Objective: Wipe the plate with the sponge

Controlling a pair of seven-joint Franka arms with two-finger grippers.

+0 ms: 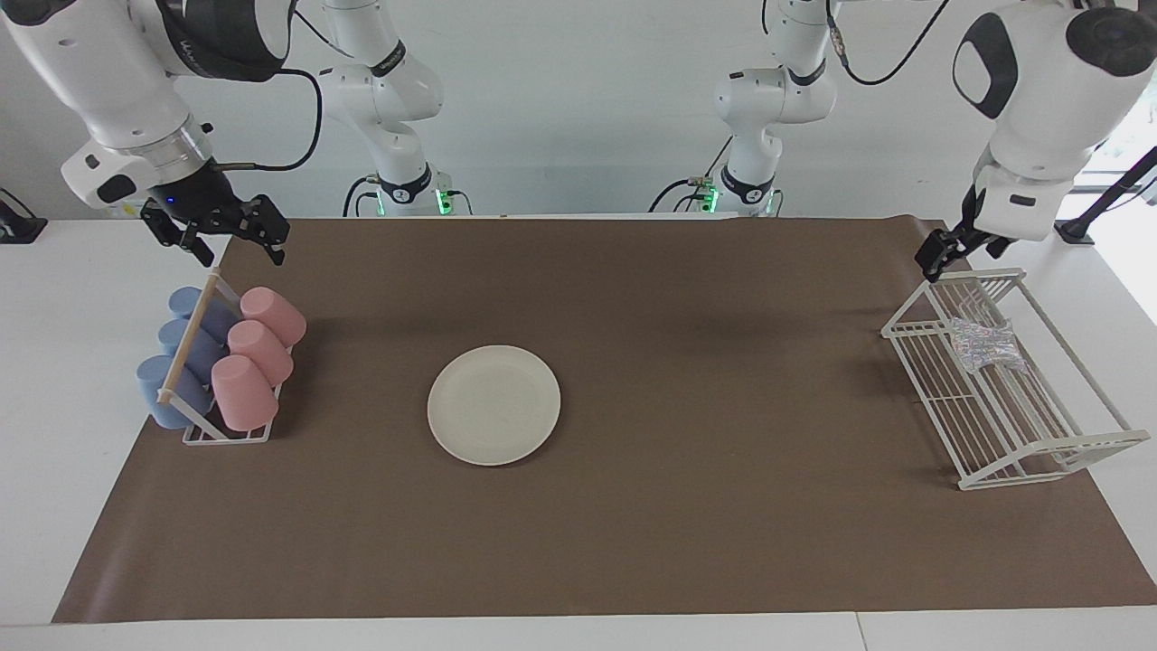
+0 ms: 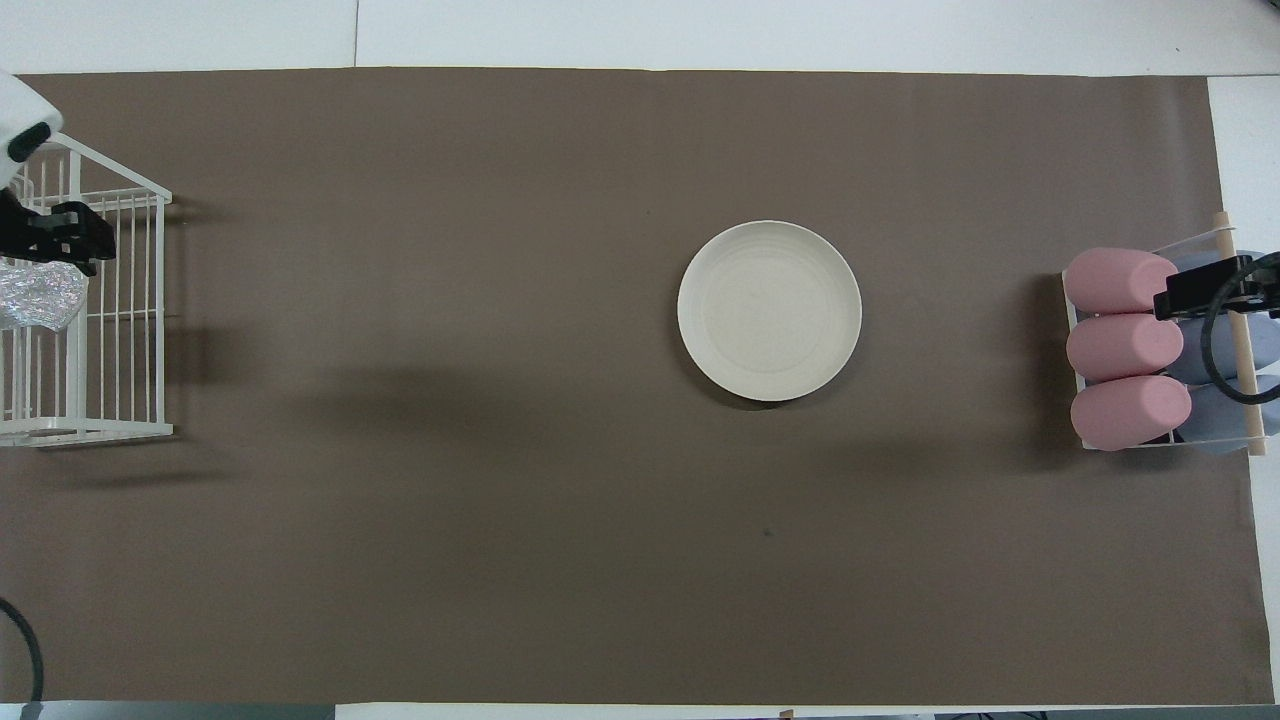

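We see the round, flat cream-white plate (image 1: 493, 405) lying bare on the brown paper table cover (image 1: 633, 542), near the middle of the table and a little toward the right arm's end. The small silvery, glitter-speckled sponge (image 1: 985, 345) rests inside the white wire basket (image 1: 1039, 452) at the left arm's end, well apart from the plate; in the overhead view the picture's edge cuts both off. The left gripper (image 1: 945, 251) hangs over the basket, fingers spread and holding nothing. The right gripper (image 1: 217, 233) hovers over the white rack of pink and blue cups (image 1: 258, 348), claw wide and empty. From above, only part of each gripper shows.
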